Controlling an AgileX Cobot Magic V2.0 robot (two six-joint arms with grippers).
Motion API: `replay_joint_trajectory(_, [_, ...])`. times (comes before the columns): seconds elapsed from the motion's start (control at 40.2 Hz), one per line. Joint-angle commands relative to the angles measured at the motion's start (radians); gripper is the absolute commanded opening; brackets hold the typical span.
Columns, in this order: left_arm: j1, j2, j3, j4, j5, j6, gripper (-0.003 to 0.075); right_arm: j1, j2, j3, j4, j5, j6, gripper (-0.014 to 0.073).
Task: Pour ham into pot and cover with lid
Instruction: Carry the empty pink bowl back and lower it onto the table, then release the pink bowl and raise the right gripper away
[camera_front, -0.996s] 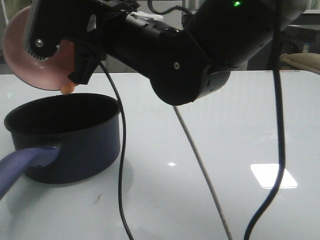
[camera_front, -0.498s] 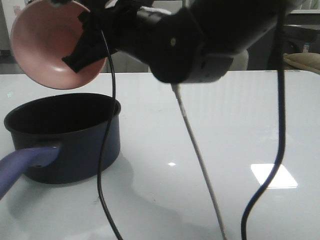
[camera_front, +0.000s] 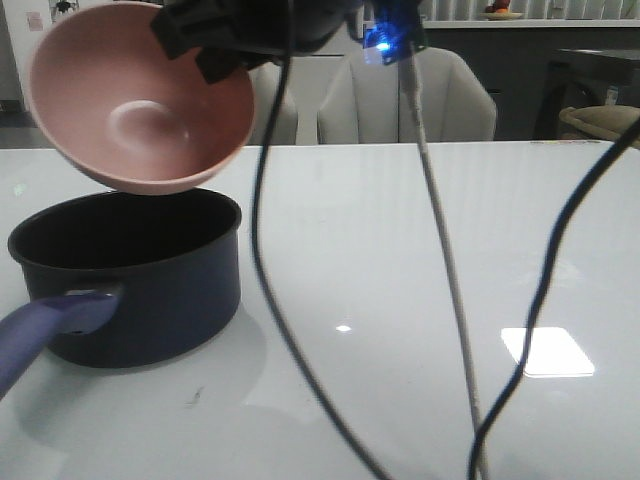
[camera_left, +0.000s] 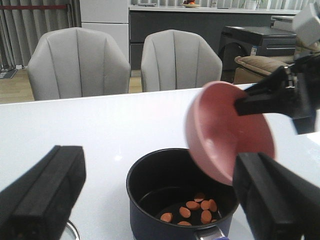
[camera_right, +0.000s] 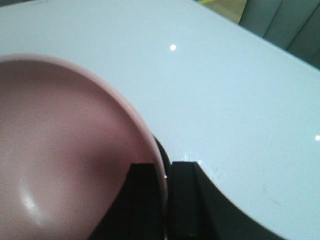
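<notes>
Ham (camera_left: 192, 207) in pot (camera_left: 170, 200), right gripper (camera_right: 162, 172) pinching bowl (camera_front: 140, 95) rim

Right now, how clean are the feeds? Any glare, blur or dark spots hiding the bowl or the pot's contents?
Front view: bright window glare on the table, and the pot interior is black, contents unreadable. Left wrist view: the bowl edge is soft, yet the ham shows clearly in the pot. Right wrist view: bowl very close and soft-focused, small glints on the table.

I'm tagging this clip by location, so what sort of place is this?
Probably a showroom or lab set up as a dining space: a glossy white table, two grey upholstered chairs behind it, and a dark counter along the back wall.
</notes>
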Motion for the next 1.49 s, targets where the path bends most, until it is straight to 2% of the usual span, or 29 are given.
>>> replay_joint_trajectory(0.0, [-0.007,0.007,-0.026,-0.013,-0.086,-0.005,0.0636,-0.067,-0.095,-0.036,0.006,0.087,0.007,0.0138])
replay_joint_trajectory(0.199, [-0.007,0.007,-0.026,-0.013,-0.086,-0.005,0.0636,-0.262,-0.140,-0.035,-0.003,0.306,0.036,0.0138])
replay_joint_trajectory(0.373, [-0.007,0.007,-0.026,-0.013,-0.086,-0.005,0.0636,-0.449,-0.095,-0.032,-0.029,0.479,0.206,0.0138])
replay_joint_trajectory(0.473, [-0.007,0.007,-0.026,-0.013,-0.086,-0.005,0.0636,-0.499,-0.056,-0.032,-0.054,0.552,0.217,0.0138])
replay_joint_trajectory(0.846, [-0.007,0.007,-0.026,-0.013,-0.086,-0.005,0.0637,-0.512,0.089,-0.032,-0.070,0.587,0.245,0.0148])
replay_joint_trajectory(0.946, [-0.007,0.007,-0.026,-0.013,-0.086,-0.005,0.0637,-0.512,0.110,-0.032,-0.070,0.585,0.245,0.0209])
replay_joint_trajectory(1.12, [-0.007,0.007,-0.026,-0.013,-0.086,-0.005,0.0636,-0.512,0.128,-0.033,-0.070,0.581,0.248,0.0404])
replay_joint_trajectory(1.195, [-0.007,0.007,-0.026,-0.013,-0.086,-0.005,0.0636,-0.512,0.122,-0.034,-0.070,0.571,0.248,0.0451])
replay_joint_trajectory(1.469, [-0.007,0.007,-0.026,-0.013,-0.086,-0.005,0.0636,-0.512,-0.039,-0.032,-0.108,0.573,0.237,0.0456])
